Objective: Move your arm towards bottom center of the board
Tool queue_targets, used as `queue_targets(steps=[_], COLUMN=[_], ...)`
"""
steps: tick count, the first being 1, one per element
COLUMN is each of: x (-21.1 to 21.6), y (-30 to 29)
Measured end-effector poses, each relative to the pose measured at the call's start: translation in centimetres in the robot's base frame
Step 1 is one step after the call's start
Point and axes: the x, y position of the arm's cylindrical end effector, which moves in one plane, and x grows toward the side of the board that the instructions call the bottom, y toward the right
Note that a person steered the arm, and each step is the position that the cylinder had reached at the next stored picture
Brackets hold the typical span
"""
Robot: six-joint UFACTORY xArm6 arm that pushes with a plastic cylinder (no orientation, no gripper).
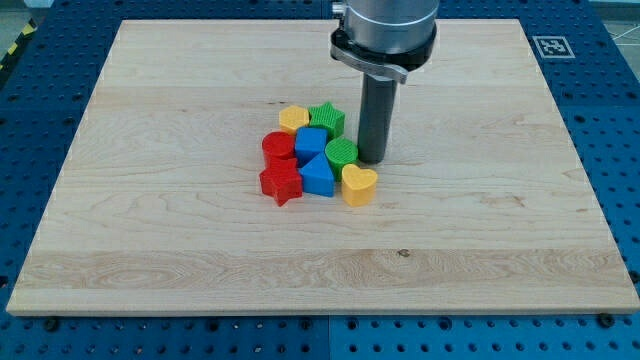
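My tip point(372, 159) rests on the wooden board point(150, 200), just right of a tight cluster of blocks near the middle. It stands beside the green round block point(341, 152) and just behind the yellow heart point(359, 185). The cluster also holds a green star point(327, 118), a yellow hexagon-like block point(293, 119), a blue cube point(311, 142), a red round block point(278, 147), a red star point(281, 183) and a blue block with a pointed top point(318, 176). The rod hangs from a silver arm head point(385, 30) at the view's top.
The board lies on a blue perforated table point(610, 120). A black-and-white marker tag point(551, 46) sits off the board's top right corner.
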Motion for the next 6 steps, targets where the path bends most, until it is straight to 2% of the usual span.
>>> queue_targets(steps=[1, 2, 4, 6], x=[1.3, 6.1, 12.1, 10.3], y=[5.8, 4.1, -4.3, -12.5])
